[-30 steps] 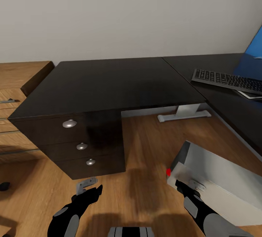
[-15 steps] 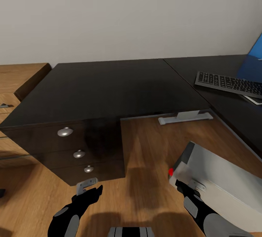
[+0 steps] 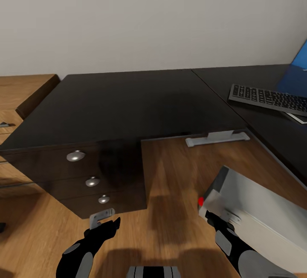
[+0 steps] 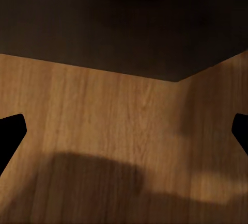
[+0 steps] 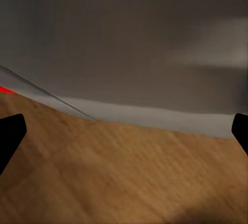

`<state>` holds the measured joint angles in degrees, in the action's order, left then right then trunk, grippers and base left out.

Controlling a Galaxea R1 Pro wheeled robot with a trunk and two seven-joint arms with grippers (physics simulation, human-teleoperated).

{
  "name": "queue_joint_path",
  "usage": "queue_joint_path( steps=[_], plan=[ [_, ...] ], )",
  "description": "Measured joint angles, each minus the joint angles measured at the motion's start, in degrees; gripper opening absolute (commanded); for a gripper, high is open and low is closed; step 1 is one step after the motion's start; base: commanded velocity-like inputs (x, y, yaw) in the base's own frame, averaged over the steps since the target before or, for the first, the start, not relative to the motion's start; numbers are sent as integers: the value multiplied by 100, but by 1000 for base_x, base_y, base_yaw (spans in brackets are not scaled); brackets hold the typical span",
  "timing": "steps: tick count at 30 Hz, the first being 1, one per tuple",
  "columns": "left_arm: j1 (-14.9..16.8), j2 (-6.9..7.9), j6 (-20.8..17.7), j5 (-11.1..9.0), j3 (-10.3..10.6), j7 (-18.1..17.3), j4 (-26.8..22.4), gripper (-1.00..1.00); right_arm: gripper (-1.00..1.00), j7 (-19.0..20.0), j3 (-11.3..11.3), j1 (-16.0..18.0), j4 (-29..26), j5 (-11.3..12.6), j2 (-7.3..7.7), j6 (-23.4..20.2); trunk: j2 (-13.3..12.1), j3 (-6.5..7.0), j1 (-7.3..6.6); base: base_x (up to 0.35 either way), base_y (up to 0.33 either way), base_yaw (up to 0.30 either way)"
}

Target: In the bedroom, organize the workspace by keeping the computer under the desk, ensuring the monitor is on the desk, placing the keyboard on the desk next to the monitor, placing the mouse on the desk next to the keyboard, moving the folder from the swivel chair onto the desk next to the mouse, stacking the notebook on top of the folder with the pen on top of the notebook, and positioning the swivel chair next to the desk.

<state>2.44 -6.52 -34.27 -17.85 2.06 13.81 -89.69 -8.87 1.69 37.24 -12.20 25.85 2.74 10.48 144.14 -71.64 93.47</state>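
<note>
While the computer (image 3: pixel 256 209) lies tipped on the wooden floor (image 3: pixel 170 175) at the robot's right, out in front of the desk (image 3: pixel 128 103) rather than beneath it, the step in hand looks to be the 1st one of the task: getting that tower under the desk. The right gripper (image 3: pixel 221 217) sits at the case's near corner, just by the red dot, and the right wrist view shows its 2 fingertips (image 5: pixel 11 133) spread wide with the grey case wall (image 5: pixel 134 43) straight ahead and nothing between them. Whether a finger touches the case I cannot tell. The left gripper (image 3: pixel 102 220) hangs low over the floor just in front of the 3-drawer unit (image 3: pixel 94 175); its jaws are also spread and empty, the left wrist view showing floorboards and the dark foot of the drawer unit (image 4: pixel 129 28).

The free bay lies between the drawer unit and the white desk leg (image 3: pixel 217 137), and it appears open enough to take the case. The keyboard (image 3: pixel 268 98) rests on the right wing of the desk, partly over a flat white-edged item, with a blue panel (image 3: pixel 296 73) just behind it.

The next move, as I judge it, calls for a firm hold or a steady push on the tower's near end, then sliding it forward and to the left into that bay. The case's tilt and bulk suggest it could pivot or slip from 1 contact point, so both arms may serve better than 1.
</note>
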Motion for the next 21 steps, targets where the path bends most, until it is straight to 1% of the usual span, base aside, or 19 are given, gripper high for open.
queue_joint_path(
  steps=[6,21],
  plan=[
    [0,-1,0,-2,0,0,2,100,100,1,-8,1,-2,-9,0,0,0,0,3,-228,0,0],
    [0,1,-1,-4,-6,0,1,100,100,1,-8,1,-2,-14,0,1,0,0,3,-328,14,0]
  ],
)
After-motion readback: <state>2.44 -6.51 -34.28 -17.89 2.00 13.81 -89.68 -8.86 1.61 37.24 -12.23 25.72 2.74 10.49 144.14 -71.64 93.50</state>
